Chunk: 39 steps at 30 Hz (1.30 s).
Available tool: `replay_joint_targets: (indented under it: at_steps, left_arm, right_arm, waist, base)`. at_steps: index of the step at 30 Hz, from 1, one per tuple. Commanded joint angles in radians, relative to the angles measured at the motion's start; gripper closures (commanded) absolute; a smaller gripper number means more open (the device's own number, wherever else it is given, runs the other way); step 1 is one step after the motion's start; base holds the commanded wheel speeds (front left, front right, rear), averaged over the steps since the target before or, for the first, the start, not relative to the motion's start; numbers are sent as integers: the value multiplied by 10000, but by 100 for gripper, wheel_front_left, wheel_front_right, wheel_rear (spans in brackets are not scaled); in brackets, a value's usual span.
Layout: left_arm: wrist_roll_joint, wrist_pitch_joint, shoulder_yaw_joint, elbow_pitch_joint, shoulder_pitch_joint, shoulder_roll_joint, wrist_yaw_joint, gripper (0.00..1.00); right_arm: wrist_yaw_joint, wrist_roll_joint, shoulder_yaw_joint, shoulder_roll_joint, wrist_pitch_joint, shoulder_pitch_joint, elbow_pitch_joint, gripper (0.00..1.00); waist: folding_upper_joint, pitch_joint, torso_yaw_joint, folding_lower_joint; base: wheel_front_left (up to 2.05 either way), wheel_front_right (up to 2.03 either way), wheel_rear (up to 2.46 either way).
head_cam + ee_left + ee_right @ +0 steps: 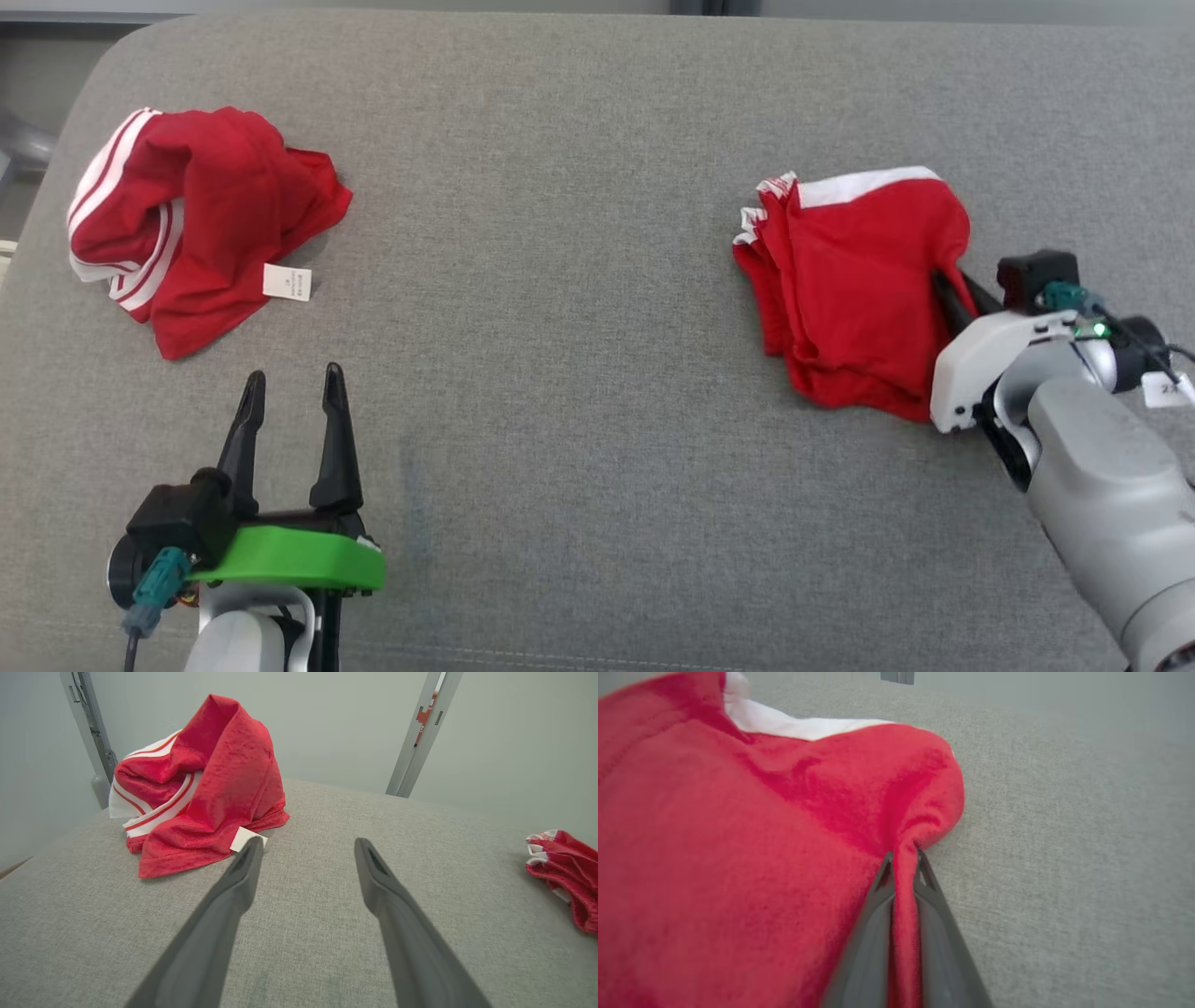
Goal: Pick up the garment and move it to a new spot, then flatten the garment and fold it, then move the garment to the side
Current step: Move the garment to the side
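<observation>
While my left gripper (294, 375) moves with jaws wide near a second red garment (201, 219), the head view puts the red jersey (854, 280) far right on the grey cushion (560, 280). Left wrist: jaws empty. Right wrist: my right gripper (903, 855) pinches one thin fold, so lifting may slip it free.

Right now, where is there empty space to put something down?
The cushion is bare in its wide middle, between the crumpled red garment at left and the folded red garment at right. It's crowded where the right fingers pinch the folded one.
</observation>
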Motion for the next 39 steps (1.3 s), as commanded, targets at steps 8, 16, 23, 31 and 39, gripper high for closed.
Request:
replay_joint_targets:
  at_steps: [8,16,23,31,39]
  left_arm:
    - [272,1,-154,-377,-878,16,-109,0]
    - [775,0,-214,-763,-1764,71,-243,0]
    - [1087,1,-156,-1212,-2000,376,-326,0]
    - [1221,1,-322,-1476,-2050,568,-377,0]
    - [1139,11,-453,-1575,-2002,497,-398,0]
  right_arm:
    - [-23,-113,1640,-1671,391,-1966,-516,100]
    - [-23,378,2307,-3387,547,-3546,-958,100]
    - [-23,782,2465,-4337,384,-4363,-1009,100]
    - [-23,1095,2695,-4742,330,-4826,-941,100]
    - [-23,897,3122,-4701,490,-5726,-677,100]
  waist:
    - [0,1817,-886,0]
    - [0,3426,-1773,0]
    - [0,4000,-2716,0]
    - [0,4158,-3194,0]
    - [0,4226,-3050,0]
  base:
    - [0,0,0]
    - [0,0,0]
    - [0,0,0]
    - [0,0,0]
    - [0,0,0]
